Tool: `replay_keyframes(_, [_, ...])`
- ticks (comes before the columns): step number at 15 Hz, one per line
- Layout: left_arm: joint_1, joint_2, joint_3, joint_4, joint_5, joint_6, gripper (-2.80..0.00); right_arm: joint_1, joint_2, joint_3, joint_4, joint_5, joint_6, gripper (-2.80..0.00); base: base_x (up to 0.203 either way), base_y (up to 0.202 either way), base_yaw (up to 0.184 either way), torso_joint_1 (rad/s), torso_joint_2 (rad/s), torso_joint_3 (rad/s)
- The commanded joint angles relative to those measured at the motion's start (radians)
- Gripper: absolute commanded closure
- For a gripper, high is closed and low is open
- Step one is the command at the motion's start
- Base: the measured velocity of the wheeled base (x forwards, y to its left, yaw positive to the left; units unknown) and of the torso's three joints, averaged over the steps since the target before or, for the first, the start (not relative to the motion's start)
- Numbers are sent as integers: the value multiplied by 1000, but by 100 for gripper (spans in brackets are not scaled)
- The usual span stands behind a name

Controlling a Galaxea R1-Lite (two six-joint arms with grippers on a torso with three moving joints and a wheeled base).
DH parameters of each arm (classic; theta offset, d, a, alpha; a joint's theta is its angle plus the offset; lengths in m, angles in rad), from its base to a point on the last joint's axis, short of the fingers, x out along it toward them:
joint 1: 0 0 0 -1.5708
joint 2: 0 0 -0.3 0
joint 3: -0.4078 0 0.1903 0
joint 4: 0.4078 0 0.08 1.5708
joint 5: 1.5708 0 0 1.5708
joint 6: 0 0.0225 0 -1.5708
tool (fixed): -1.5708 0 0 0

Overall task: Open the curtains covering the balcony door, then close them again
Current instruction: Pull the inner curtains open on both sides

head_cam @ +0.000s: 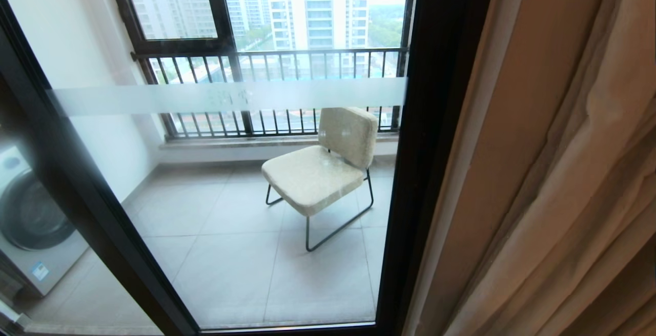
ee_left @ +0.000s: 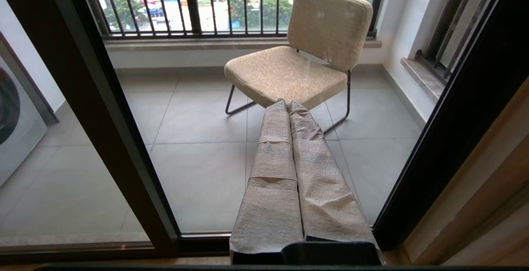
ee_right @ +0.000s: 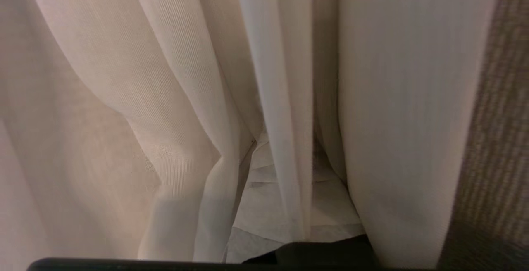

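Door glass bare, curtains bunched at the right, right gripper buried in the folds.

Starting at the left: a washing machine (head_cam: 31, 223) shows through the glass, then the balcony door (head_cam: 230, 95) stands uncovered, frosted band across it, a chair (head_cam: 323, 172) out on the tiles beyond. The left gripper (ee_left: 287, 105) points at that glass with its wrapped fingers pressed together, holding nothing; it looks parked, out of the fabric's way. Further right, the curtains (head_cam: 564, 172) hang gathered past the dark frame, so the opening half seems done. The right gripper (ee_right: 289, 205) sits deep among the sheer pleats, fingers closed, and whether they pinch cloth is hidden. My guess: it is placed there to drag the curtains back across.
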Motion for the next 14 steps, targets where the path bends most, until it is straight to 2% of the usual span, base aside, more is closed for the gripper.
replay_keyframes(1, [0,0,0,0,0,0,0,-97,40,-24,-4,33,7,0,0,0,0,0,0,0])
replay_keyframes(3, [0,0,1,0,0,0,0,-145,59,-36,-6,47,17,0,0,0,0,0,0,0])
replay_keyframes(6, [0,0,0,0,0,0,0,-176,64,-32,-27,78,20,0,0,0,0,0,0,0])
replay_keyframes(9, [0,0,0,0,0,0,0,-169,38,-26,-25,87,17,0,0,0,0,0,0,0])
replay_keyframes(14, [0,0,0,0,0,0,0,-101,-90,56,-15,193,17,0,0,0,0,0,0,0])
